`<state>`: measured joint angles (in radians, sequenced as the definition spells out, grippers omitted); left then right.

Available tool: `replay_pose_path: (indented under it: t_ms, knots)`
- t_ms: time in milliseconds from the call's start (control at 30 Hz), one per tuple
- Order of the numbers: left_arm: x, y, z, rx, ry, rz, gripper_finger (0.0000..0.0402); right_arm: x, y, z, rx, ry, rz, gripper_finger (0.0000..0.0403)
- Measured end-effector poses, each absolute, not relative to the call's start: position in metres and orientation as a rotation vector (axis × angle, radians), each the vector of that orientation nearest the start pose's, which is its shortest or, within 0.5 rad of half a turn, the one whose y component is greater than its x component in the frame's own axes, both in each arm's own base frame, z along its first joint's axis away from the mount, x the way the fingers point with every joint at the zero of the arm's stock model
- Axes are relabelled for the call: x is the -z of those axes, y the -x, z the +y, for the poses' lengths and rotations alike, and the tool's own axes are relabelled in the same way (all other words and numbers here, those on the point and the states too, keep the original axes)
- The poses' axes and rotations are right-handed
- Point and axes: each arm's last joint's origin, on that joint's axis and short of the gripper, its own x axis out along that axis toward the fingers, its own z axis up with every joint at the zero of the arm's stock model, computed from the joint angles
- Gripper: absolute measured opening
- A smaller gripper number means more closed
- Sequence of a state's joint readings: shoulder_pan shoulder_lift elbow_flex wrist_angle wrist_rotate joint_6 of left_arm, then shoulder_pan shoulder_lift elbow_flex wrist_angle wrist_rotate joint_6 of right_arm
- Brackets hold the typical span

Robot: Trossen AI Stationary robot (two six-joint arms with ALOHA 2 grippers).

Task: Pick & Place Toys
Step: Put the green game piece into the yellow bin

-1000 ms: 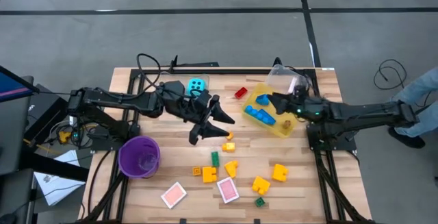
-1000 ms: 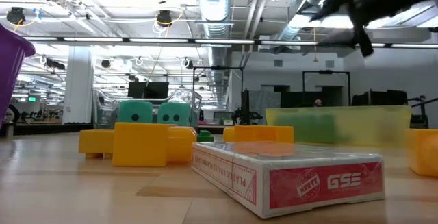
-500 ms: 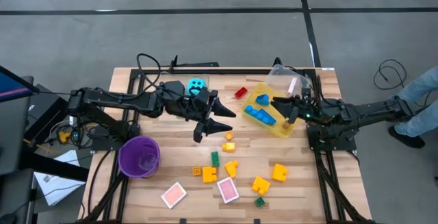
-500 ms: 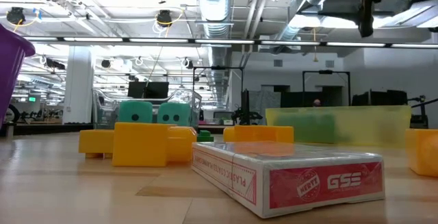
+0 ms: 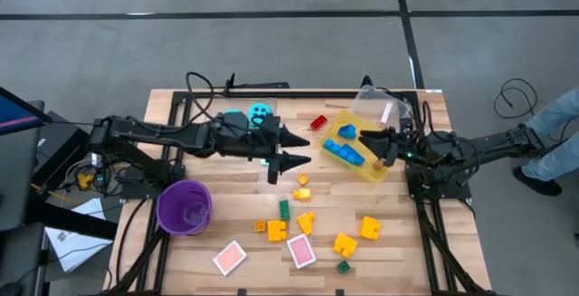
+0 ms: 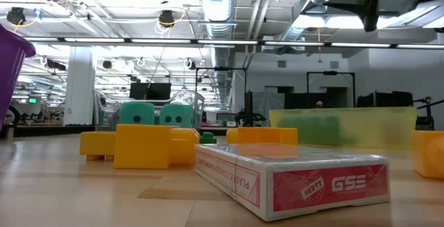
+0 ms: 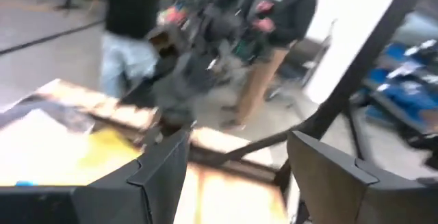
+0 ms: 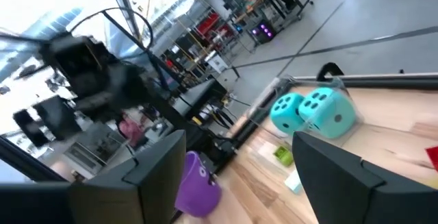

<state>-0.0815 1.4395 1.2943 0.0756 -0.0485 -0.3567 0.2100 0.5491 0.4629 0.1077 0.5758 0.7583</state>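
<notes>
Several yellow bricks (image 5: 345, 242), a green brick (image 5: 284, 209) and two pink cards (image 5: 300, 251) lie on the near half of the wooden table. A red brick (image 5: 318, 122) and the cyan dice (image 5: 260, 113) lie toward the far edge; the dice also show in the right wrist view (image 8: 315, 111). Blue bricks (image 5: 344, 151) lie in the yellow bin (image 5: 384, 167). My left gripper (image 5: 306, 149) hangs open and empty above mid-table, its fingers pointing toward the bin. My right gripper (image 5: 366, 147) hangs open and empty over the bin, pointing toward the left.
A purple cup (image 5: 185, 207) stands near the left edge. In the low view a red card box (image 6: 298, 178) lies in front, with yellow bricks (image 6: 142, 144) behind it. People stand beyond the table's right side (image 7: 274, 25).
My left gripper has shifted a little toward the far edge, and has tipped from slanting down to level, pointing at the bin; it stays open. My right gripper has risen a little over the bin. No toys have moved.
</notes>
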Motion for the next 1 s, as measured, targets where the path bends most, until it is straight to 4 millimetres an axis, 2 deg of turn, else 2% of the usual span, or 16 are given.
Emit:
replay_pose_path:
  t_ms: [233, 367, 600, 800, 1000]
  knots:
    - [-0.368, -0.324, -0.046, -0.08, 0.318, 0.291, 0.0293, -0.284, -0.136, 0.013, 0.331, -0.756, -0.174, 0.026]
    - [-0.363, -0.32, -0.056, -0.113, 0.319, 0.351, 0.0314, -0.284, -0.136, 0.014, 0.307, -0.757, -0.165, 0.026]
    - [-0.354, -0.319, -0.066, -0.123, 0.398, 0.421, 0.0325, -0.284, -0.137, 0.015, 0.255, -0.758, -0.147, 0.026]
    - [-0.344, -0.328, -0.069, -0.131, 0.506, 0.445, 0.0324, -0.284, -0.137, 0.016, 0.222, -0.759, -0.133, 0.026]
    - [-0.309, -0.349, -0.077, -0.168, 0.626, 0.572, 0.0324, -0.286, -0.137, 0.017, 0.176, -0.766, -0.139, 0.026]
